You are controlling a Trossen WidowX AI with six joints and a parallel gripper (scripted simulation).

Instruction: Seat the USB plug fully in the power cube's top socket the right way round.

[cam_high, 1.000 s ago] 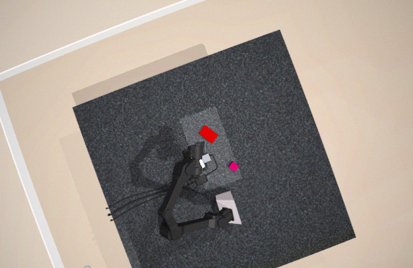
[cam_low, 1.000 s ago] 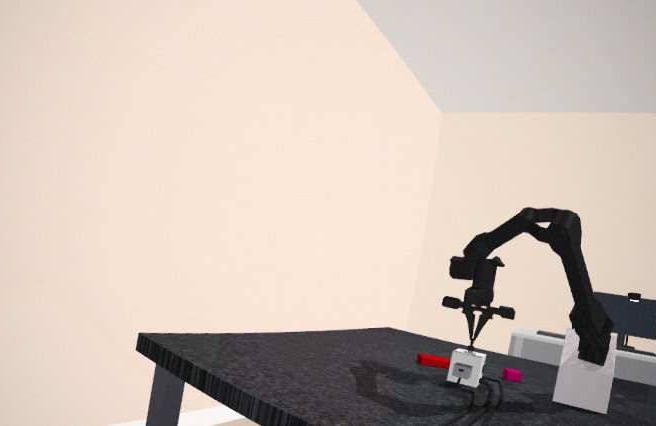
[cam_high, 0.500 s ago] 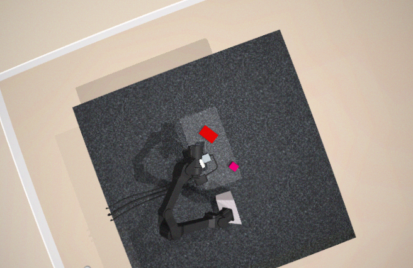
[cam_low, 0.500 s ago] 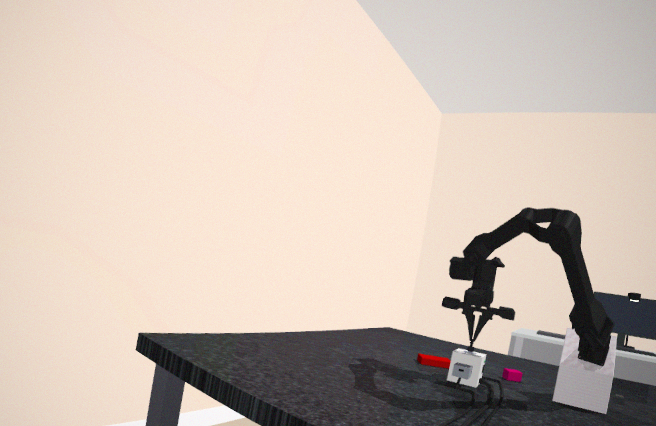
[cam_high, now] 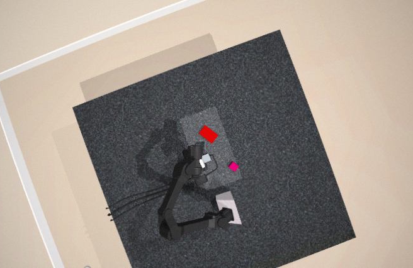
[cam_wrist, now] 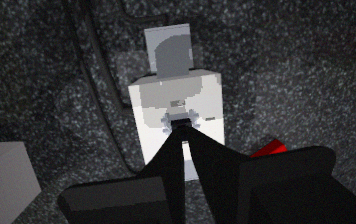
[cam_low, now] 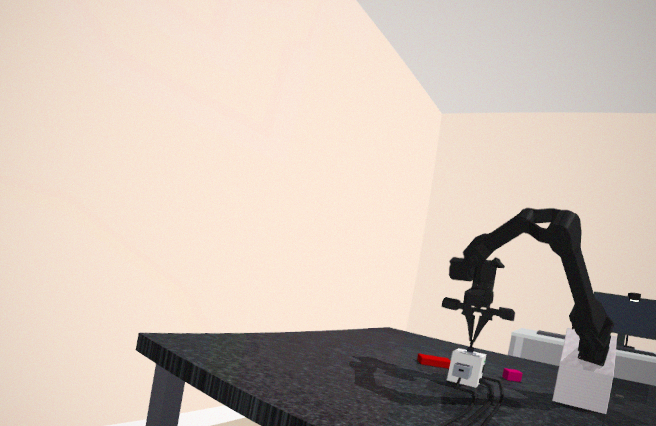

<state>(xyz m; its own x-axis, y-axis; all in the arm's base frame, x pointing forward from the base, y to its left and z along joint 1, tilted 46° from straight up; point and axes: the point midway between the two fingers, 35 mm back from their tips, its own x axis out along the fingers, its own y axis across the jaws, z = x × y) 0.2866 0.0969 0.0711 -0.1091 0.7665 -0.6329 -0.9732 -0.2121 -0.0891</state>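
You can't see the USB plug's seating or which way round it is, because the gripper's fingertips cover it in the wrist view, and in the top view the arm [cam_high: 182, 186] hides most of the power cube, while the tabletop's [cam_high: 276, 94] lower-left corner is cut off.

From above, red block [cam_high: 208, 134] [cam_low: 433, 360] [cam_wrist: 272, 148] at cube's [cam_high: 201, 163] [cam_low: 469, 358] [cam_wrist: 212, 97] 12 o'clock, pink block [cam_high: 233, 166] [cam_low: 512, 375] at 3, passage between, pedestal [cam_high: 225, 195] [cam_low: 582, 388] [cam_wrist: 15, 180] at 5, cables [cam_high: 109, 214] [cam_low: 500, 391] [cam_wrist: 107, 77] at 8
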